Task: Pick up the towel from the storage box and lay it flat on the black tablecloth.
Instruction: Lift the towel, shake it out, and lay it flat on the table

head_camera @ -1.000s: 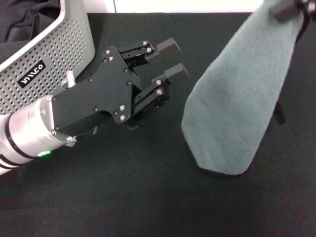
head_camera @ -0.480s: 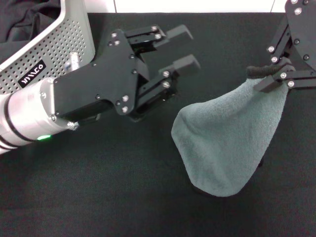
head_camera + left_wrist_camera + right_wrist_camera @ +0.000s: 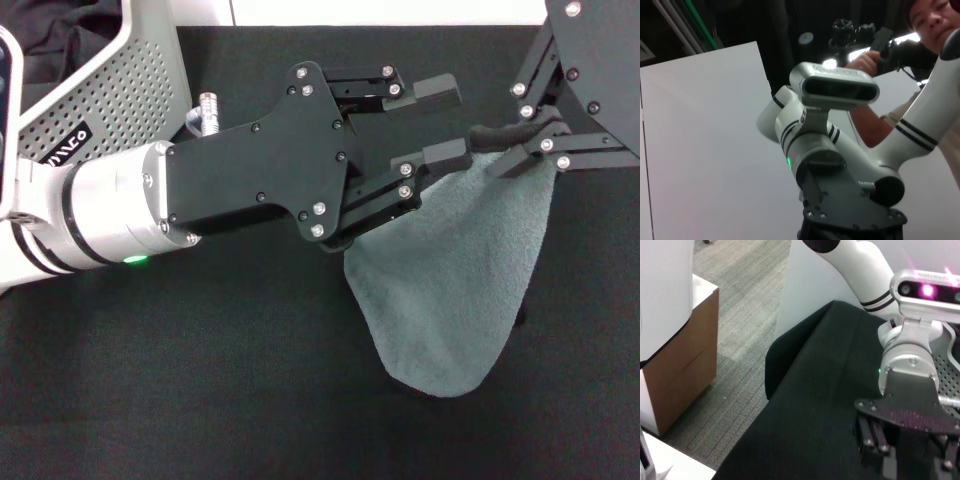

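The grey-green towel point(image 3: 450, 290) hangs by one corner from my right gripper point(image 3: 502, 148), which is shut on it at the upper right of the head view. The towel's lower end rests on the black tablecloth point(image 3: 200, 390). My left gripper point(image 3: 445, 122) is open and reaches in from the left. Its lower finger point(image 3: 445, 154) sits at the towel's top edge, close to the pinched corner; whether it touches is unclear. The light-grey storage box point(image 3: 110, 100) stands at the far left behind the left arm.
A glossy black cloth point(image 3: 60, 40) lies in the box. In the right wrist view the tablecloth's edge point(image 3: 790, 370) drops toward a carpeted floor point(image 3: 740, 300), and the left arm's wrist point(image 3: 907, 365) shows. The left wrist view shows the robot's right arm and a person.
The left gripper has moved right, up to the towel's top edge. The right gripper has come down and slightly left, so the towel now hangs lower with more of it on the tablecloth.
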